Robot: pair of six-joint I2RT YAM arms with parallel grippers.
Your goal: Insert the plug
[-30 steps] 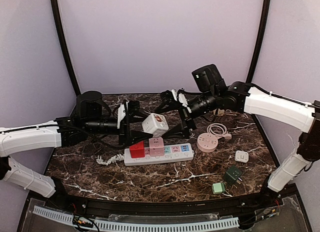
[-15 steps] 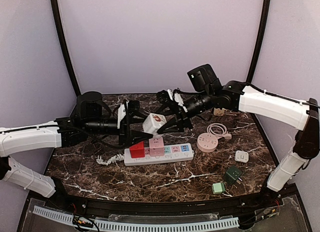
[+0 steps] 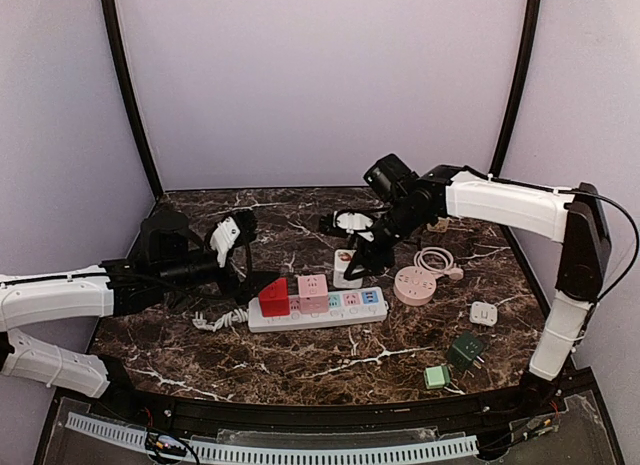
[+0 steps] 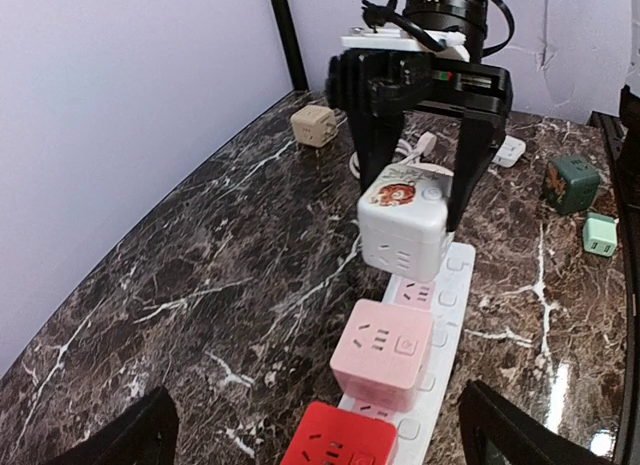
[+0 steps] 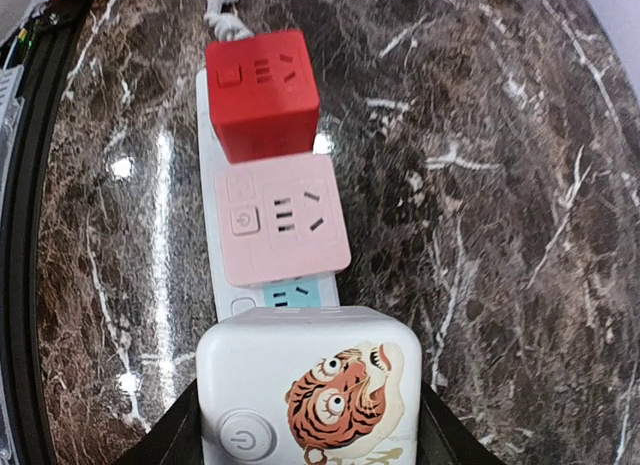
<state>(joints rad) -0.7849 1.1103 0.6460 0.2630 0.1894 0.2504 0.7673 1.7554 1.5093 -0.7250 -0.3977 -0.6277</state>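
We see the right gripper (image 4: 413, 210) pinching the white cube plug (image 4: 403, 230), one finger on each side and the tiger sticker on its top face. The plug sits over the power strip (image 3: 318, 310), which lies across the middle of the table (image 3: 300, 360), roughly parallel to the near edge. From the left wrist view the plug is slightly tilted, its underside still well above the strip's surface. Its pins have not entered the socket. From the right wrist view it covers most of a blue socket, right beside the pink cube (image 5: 283, 220).

The pink cube and the red cube (image 5: 262, 90) stand plugged in side by side on the strip's left half. The left gripper (image 3: 240, 250) hovers near the strip's left end, its fingers spread wide and holding nothing.

Toward the right edge lie a round pink socket hub (image 3: 414, 285) and a small white adapter (image 3: 484, 313). Near the near right corner lie a dark green adapter (image 3: 466, 350) and a light green one (image 3: 435, 376).
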